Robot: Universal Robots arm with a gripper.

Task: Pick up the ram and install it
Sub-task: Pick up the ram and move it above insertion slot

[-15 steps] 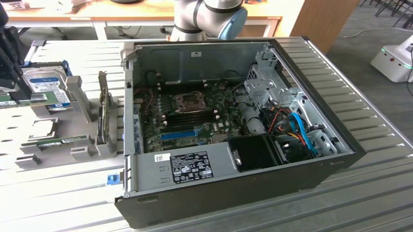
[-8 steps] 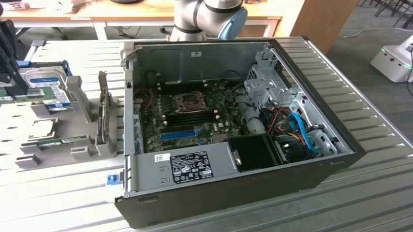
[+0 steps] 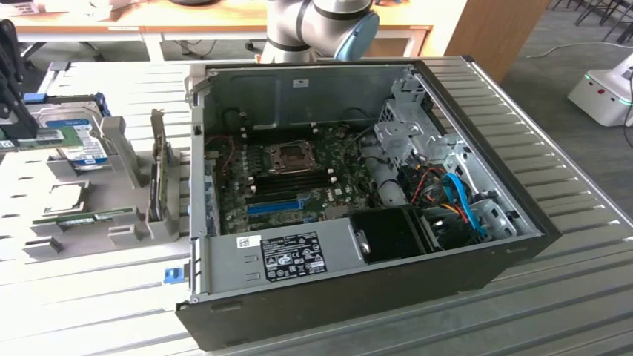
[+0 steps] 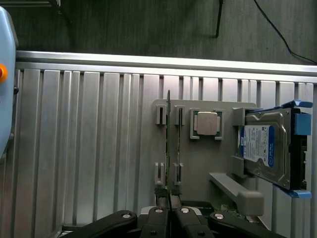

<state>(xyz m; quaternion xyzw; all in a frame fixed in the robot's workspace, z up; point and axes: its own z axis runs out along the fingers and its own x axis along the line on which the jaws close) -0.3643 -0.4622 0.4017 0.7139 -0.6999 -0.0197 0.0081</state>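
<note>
Remote pick, ram in hand: my tool (image 4: 170, 201), fingers drawn together on the ram (image 4: 168, 139), holds it above the slots of its grey holder (image 4: 198, 166) on the bench (image 4: 74, 148). I judge it light, stiff and fragile, best pinched across its flat faces near the top edge.
</note>
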